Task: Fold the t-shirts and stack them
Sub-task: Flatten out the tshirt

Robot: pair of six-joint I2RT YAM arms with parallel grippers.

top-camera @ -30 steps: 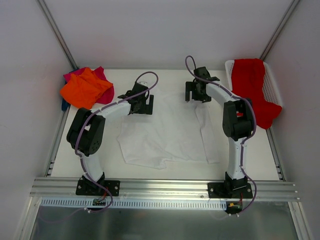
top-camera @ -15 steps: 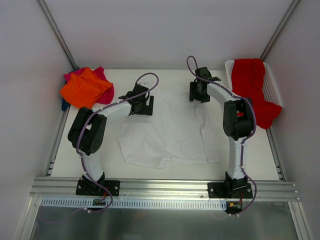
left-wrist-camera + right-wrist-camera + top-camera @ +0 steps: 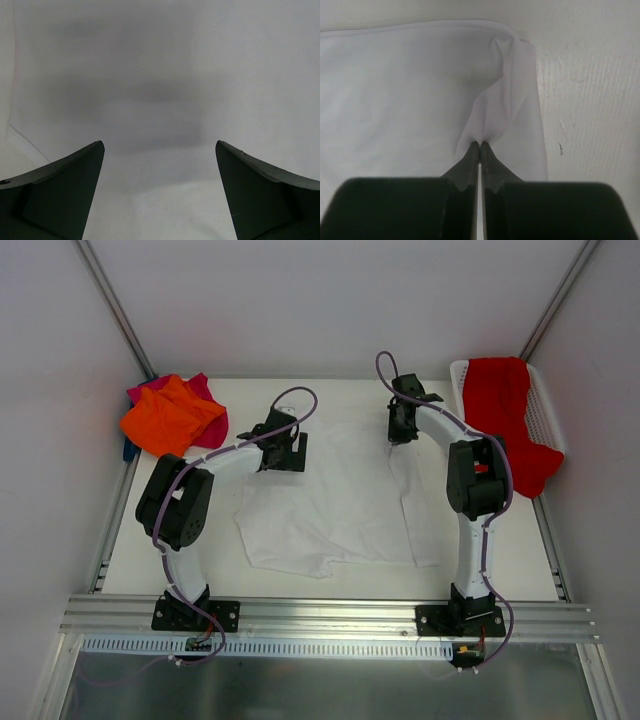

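Observation:
The white t-shirt lies spread flat mid-table. My right gripper is at its far right corner, jaws shut on a pinched ridge of the white cloth, fingertips together. My left gripper hovers over the shirt's far left edge, open, with only white cloth below and nothing between its fingers. An orange t-shirt lies heaped on a magenta-pink one at the back left. A red t-shirt drapes over the basket at the back right.
The white plastic mesh basket stands against the right wall. A bit of blue peeks from under the orange heap. Bare tabletop shows right of the shirt's corner. Metal rails run along the near edge.
My right gripper has closed from wide open onto the white shirt's far right corner, bunching the cloth. The left gripper has stayed open and in place.

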